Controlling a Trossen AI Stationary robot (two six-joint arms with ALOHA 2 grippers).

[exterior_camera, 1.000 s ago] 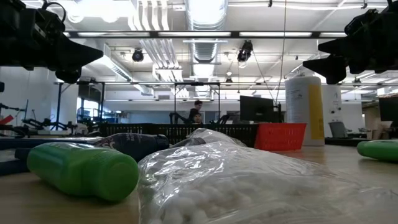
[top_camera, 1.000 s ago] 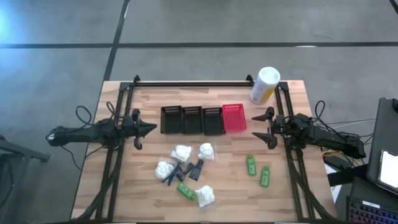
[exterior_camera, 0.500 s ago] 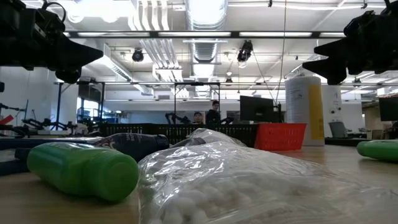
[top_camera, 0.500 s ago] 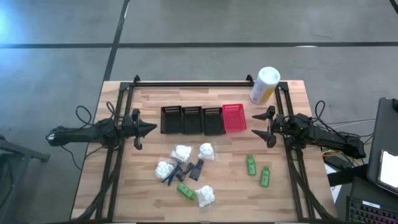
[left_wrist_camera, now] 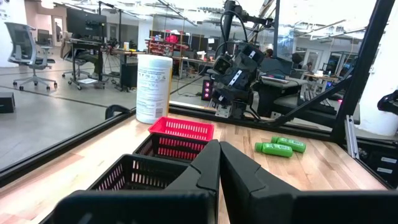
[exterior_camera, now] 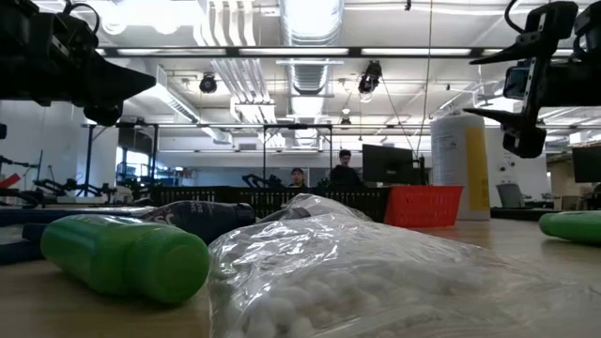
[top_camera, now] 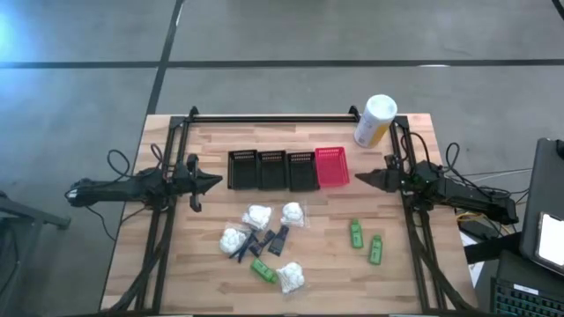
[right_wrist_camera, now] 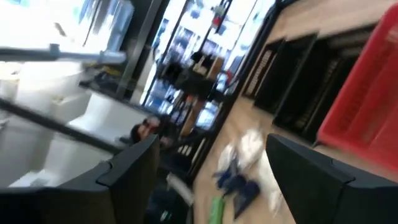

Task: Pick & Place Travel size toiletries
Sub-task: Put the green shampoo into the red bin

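Wooden table (top_camera: 203,264): toiletries loose in front of baskets (top_camera: 288,169), two green bottles (top_camera: 356,232) near right side. Right gripper (top_camera: 377,179) empty, fingers apart, beside red basket. Left gripper (top_camera: 210,181) pinched closed, waiting. Lower squarely over one bottle, across its width.

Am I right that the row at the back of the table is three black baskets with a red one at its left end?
Not quite: the high view shows the red basket at the right end of the row, beside the three black baskets.

The right end effector (top_camera: 370,179) has rolled sideways, its fingers narrowing.
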